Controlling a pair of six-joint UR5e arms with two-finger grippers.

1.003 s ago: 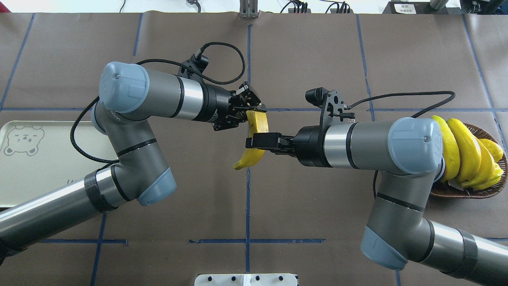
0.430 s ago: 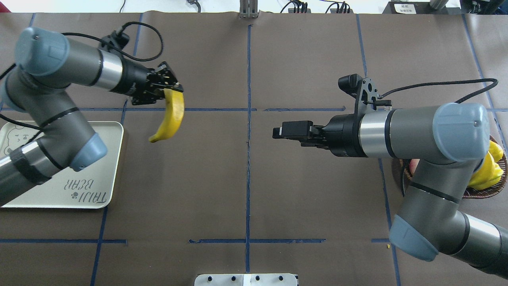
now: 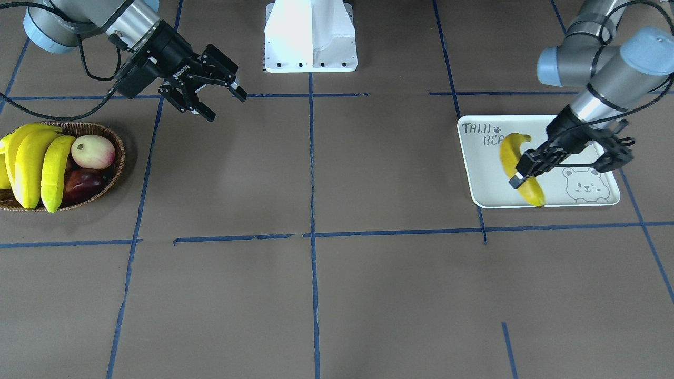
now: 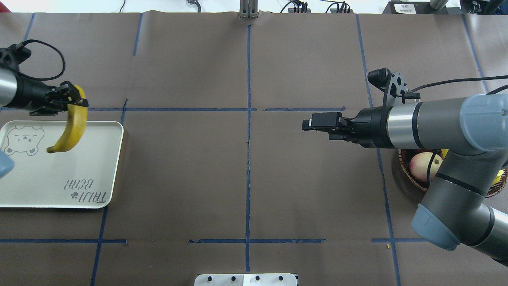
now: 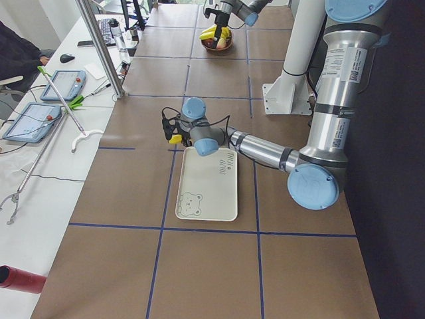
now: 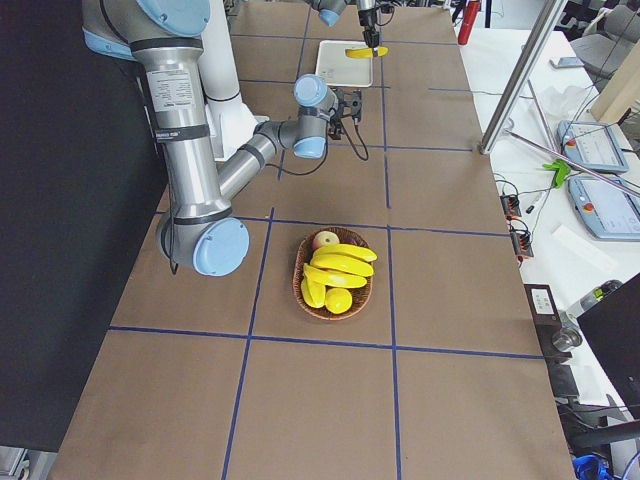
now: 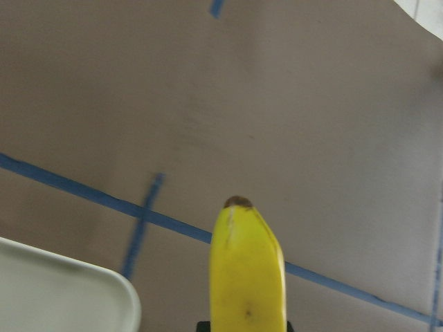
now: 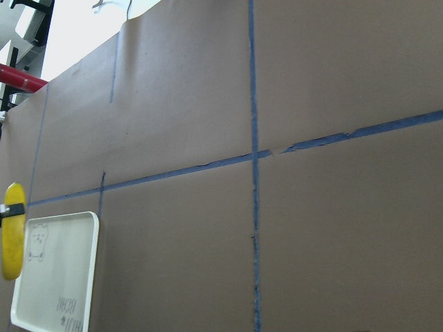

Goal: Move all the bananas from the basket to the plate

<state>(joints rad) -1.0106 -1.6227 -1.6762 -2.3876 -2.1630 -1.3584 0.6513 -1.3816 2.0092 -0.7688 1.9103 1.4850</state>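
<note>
**Item 1 — banana, in hand.** One yellow banana [image 4: 73,127] is pinched at its upper end by the left gripper [image 4: 73,99], jaws closed across the fruit. The rest of the fruit curves down and away from the fingers. It hangs over the plate [image 4: 59,190], near the printed bear. In the overhead view its gripped end sits past the plate's far rim. In the front-facing view its free tip stops short of the opposite rim. The views do not settle whether the tip touches the plate. The left wrist view shows the banana's dark tip, with a plate corner to one side.

**Item 2 — plate.** White, rectangular, rounded corners, lettered "TAIJI BEAR". It lies flat at the robot's left end of the table [image 4: 246,178], with nothing resting flat on it.

**Item 3 — basket.** The brown wicker basket [image 3: 113,173] sits at the robot's right end, well apart from the plate. It holds other bananas [image 3: 26,163] lying side by side, a round pink-yellow fruit [image 3: 93,151] and a dark red fruit [image 3: 81,184].

**Item 4 — right gripper.** The right gripper [image 3: 226,107] has its fingers spread and nothing between them. It is raised over bare table between the basket and the centre line, clear of the fruit.

**Item 5 — surroundings.** Brown paper cover marked with blue tape lines — white robot base [image 3: 310,37] at the table's edge.
</note>
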